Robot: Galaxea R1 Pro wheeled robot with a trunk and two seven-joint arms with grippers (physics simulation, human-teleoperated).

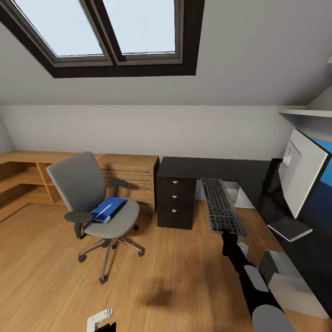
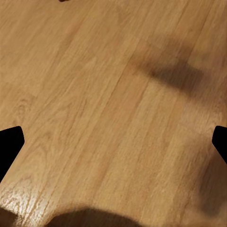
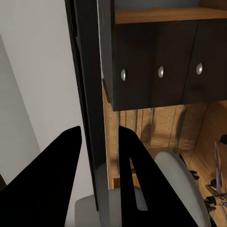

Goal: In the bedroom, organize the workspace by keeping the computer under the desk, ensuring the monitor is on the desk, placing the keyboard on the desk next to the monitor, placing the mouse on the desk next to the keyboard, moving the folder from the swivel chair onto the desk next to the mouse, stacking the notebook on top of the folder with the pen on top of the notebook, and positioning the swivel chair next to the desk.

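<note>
The right gripper [image 3: 99,156] is clamped on the keyboard's [image 1: 221,205] near edge, holding it in the air beside the desk [image 1: 203,167] — the left gripper [image 2: 113,142] hangs spread over the floor [image 2: 94,94].

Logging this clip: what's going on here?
The right gripper is shut on the flat black keyboard, holding it in the air beside the glossy black desk. The bright blue folder lies on the grey swivel chair. The left gripper hangs open over the wood floor.
</note>
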